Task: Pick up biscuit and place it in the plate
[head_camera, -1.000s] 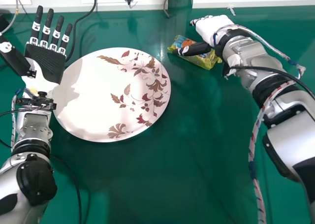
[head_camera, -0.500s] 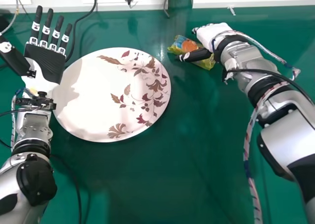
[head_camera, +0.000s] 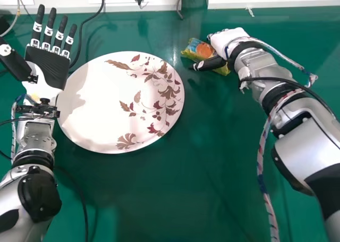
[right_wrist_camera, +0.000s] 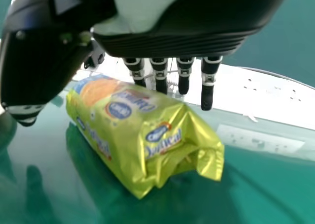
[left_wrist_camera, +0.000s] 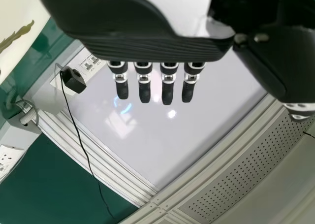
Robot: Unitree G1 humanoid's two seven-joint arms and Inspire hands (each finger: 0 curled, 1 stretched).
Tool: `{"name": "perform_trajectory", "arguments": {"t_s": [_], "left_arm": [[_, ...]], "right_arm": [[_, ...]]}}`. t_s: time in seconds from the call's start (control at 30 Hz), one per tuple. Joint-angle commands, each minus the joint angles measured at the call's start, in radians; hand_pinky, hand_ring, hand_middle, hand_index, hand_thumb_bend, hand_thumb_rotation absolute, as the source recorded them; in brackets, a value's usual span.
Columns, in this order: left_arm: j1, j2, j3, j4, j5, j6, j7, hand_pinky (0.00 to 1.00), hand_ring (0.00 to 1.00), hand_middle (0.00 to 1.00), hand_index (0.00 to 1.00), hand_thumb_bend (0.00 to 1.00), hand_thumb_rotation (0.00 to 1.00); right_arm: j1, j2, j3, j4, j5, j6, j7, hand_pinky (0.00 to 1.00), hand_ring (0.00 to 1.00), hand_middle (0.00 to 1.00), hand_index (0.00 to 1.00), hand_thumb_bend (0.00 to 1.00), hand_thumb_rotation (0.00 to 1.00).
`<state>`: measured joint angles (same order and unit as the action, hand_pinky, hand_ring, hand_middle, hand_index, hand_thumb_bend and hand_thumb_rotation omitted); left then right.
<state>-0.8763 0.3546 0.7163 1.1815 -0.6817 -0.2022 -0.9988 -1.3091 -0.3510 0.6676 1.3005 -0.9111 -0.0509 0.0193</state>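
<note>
A: Where's the biscuit packet (head_camera: 201,49)? And why that grip angle?

B: Upper part of the frame, right of centre, lying aslant on the table (head_camera: 175,199), partly under the right hand (head_camera: 231,35). Thumb (head_camera: 210,64) toward the lower side, fingers (right_wrist_camera: 207,92) toward the far side. Looks set to straddle the narrow width, probably the easiest way to clasp a long packet.

A: Clasped?

B: No. Right wrist view: fingers straight, slightly apart, pinching nothing. Contact with the wrapper: can't tell.

A: Left hand (head_camera: 48,66)?

B: Upper left of the frame, spread wide, idle by the edge of the plate (head_camera: 87,106). Likely parked; the right hand can manage this alone.

A: Plate placement?

B: Left of centre, between the hands. Short carry leftward, I'd judge, once the fingers close and lift.

A: Surfaces?

B: Packet: crinkled yellow-green foil, glossy, bulky body, pleated and flared at one end. Could slip or crush if squeezed hard. Plate: round, broad, smooth, pale, with brown and maroon leaves. Table: green, shiny, throwing reflections. Palm (right_wrist_camera: 172,44) of the right hand: black, finely ribbed, perhaps for friction.

A: Stage?

B: Pre-grasp. Lift and placing both to come.
</note>
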Motion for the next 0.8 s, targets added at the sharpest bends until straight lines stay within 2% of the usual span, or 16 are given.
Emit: {"name": "perform_trajectory", "arguments": {"t_s": [0.0, 0.17, 0.43, 0.6, 0.77], "left_arm": [[0.014, -0.001, -0.002, -0.006, -0.003, 0.001, -0.004, 1.00, 1.00, 1.00, 0.99, 1.00, 0.68], [0.015, 0.002, 0.001, -0.005, -0.007, 0.011, -0.009, 1.00, 1.00, 1.00, 1.00, 1.00, 0.70], [0.013, 0.002, 0.003, -0.004, -0.009, 0.014, -0.004, 1.00, 1.00, 1.00, 1.00, 1.00, 0.69], [0.013, 0.007, 0.005, -0.005, -0.017, 0.041, -0.019, 1.00, 1.00, 1.00, 1.00, 1.00, 0.68], [0.015, 0.008, 0.013, -0.007, -0.025, 0.057, -0.024, 1.00, 1.00, 1.00, 0.99, 1.00, 0.68]], "right_arm": [[-0.010, 0.009, 0.006, 0.013, 0.004, 0.007, -0.005, 0.81, 1.00, 1.00, 1.00, 1.00, 0.45], [-0.009, 0.017, 0.018, 0.029, 0.001, 0.016, 0.009, 0.81, 1.00, 1.00, 1.00, 1.00, 0.43], [-0.004, 0.023, 0.017, 0.040, 0.010, 0.026, 0.014, 0.78, 0.98, 1.00, 1.00, 1.00, 0.43], [0.000, 0.023, 0.017, 0.045, 0.012, 0.027, 0.008, 0.77, 0.96, 1.00, 1.00, 1.00, 0.40], [0.005, 0.024, 0.026, 0.049, 0.004, 0.033, 0.005, 0.70, 0.86, 1.00, 1.00, 1.00, 0.38]]}}
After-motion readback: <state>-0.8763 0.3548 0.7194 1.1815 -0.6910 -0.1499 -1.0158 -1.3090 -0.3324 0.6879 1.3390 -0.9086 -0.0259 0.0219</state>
